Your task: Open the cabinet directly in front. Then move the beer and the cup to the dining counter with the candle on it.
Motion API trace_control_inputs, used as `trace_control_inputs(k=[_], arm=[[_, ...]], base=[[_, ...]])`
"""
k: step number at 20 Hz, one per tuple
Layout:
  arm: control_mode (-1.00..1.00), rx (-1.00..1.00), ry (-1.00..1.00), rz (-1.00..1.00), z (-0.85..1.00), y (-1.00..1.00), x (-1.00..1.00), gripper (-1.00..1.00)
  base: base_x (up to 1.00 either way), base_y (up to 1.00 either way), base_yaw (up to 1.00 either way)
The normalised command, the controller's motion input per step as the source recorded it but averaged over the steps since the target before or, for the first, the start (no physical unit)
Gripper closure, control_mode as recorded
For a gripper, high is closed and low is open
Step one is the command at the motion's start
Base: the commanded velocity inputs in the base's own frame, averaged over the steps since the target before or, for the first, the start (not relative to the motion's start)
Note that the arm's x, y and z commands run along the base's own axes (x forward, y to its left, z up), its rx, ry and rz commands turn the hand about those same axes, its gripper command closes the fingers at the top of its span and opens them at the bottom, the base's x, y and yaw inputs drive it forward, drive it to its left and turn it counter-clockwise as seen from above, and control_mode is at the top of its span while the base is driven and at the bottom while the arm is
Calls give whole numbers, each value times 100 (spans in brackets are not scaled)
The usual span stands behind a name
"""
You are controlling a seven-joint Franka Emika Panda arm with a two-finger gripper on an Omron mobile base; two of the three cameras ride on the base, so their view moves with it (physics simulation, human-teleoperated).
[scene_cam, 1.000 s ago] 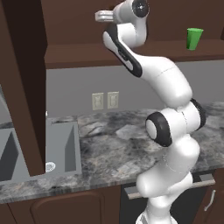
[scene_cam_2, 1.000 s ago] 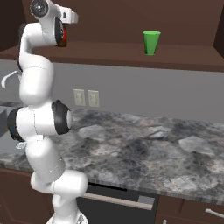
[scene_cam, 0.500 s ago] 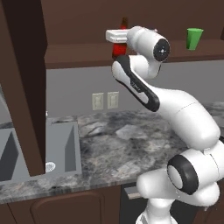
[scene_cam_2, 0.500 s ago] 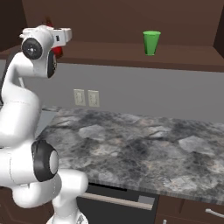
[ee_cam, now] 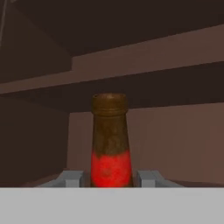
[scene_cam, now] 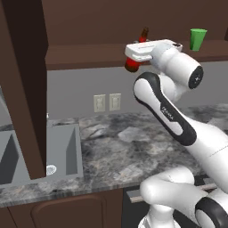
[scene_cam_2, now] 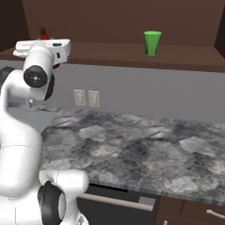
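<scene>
Beer sits clamped in the hand before the cabinet shelf, cup well apart.

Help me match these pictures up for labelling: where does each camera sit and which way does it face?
Left base view: behind the arm's left, facing the cabinet and sink; arm at right.
Right base view: behind its right, facing shelf and counter; arm at left.
Hand view: on the hand, facing the beer between the jaws.
Both base views share the cup and beer.
</scene>
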Motion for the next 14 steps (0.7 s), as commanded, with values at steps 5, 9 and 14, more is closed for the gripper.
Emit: trace_control_inputs(k=[5, 9, 14], arm=[[-100, 0, -1, 10, 1, -36, -100, 100], [-100, 0, -2, 12, 4, -40, -100, 100], [-100, 0, 0, 10, 0, -29, -100, 100]], base=[[0, 0, 0], [0, 0, 0], [0, 0, 0]])
